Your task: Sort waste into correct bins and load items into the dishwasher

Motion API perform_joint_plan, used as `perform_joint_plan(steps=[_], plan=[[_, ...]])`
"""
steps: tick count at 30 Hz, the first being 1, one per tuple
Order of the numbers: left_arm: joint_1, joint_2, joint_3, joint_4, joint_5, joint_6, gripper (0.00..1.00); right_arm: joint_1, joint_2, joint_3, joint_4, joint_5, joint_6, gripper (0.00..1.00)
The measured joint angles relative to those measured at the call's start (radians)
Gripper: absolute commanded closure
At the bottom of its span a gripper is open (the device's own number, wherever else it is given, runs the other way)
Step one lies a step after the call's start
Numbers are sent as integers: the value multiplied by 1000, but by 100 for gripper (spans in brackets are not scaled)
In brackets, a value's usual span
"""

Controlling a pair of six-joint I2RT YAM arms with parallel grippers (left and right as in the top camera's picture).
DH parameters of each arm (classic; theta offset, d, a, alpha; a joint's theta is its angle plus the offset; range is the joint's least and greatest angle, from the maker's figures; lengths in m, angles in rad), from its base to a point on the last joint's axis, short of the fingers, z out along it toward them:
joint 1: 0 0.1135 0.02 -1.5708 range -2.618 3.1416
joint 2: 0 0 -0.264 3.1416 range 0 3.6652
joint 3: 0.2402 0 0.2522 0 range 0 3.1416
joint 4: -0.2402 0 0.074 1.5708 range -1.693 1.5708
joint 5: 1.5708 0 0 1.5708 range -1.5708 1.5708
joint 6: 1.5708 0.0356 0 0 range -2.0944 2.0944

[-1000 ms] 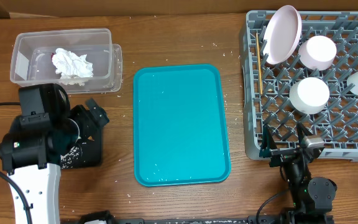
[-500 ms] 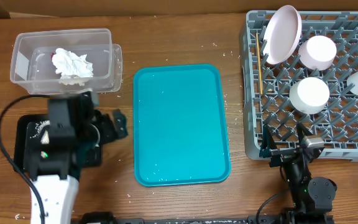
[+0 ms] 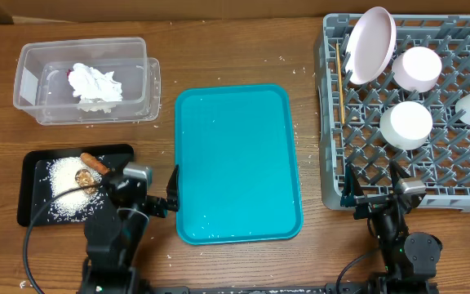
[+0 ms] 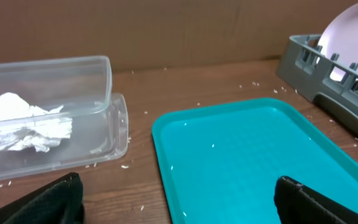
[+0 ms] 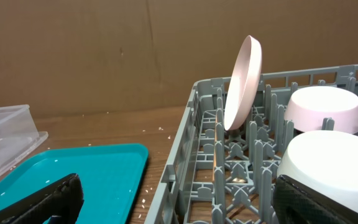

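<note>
Fingers of left gripper (image 4: 178, 183) and right gripper (image 5: 178, 186) stand wide, empty. I judge the plate (image 3: 371, 45), on edge in the rack (image 3: 447, 167), stiff, slick, breakable; I'd pinch its rim.

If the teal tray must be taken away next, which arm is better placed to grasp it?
Probably the left. The left pincer is open and sits right at the left rim of the teal tray, facing it. The right pincer, also open, is at the front of the dish rack, farther from the tray.

Tray (image 3: 239, 163) between tub (image 3: 33, 84) and rack (image 3: 431, 175)
</note>
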State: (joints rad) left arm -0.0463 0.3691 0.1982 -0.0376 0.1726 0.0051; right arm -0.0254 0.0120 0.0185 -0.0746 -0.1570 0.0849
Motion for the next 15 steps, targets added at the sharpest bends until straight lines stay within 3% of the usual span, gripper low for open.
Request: perform_joint_plan(steps=[8,15], plan=[[0,-136,-164,146,-17,6,0,0,0,0,0,0,0,0],[0,-283,-187,26,-64,6,0,0,0,0,0,0,0,0]])
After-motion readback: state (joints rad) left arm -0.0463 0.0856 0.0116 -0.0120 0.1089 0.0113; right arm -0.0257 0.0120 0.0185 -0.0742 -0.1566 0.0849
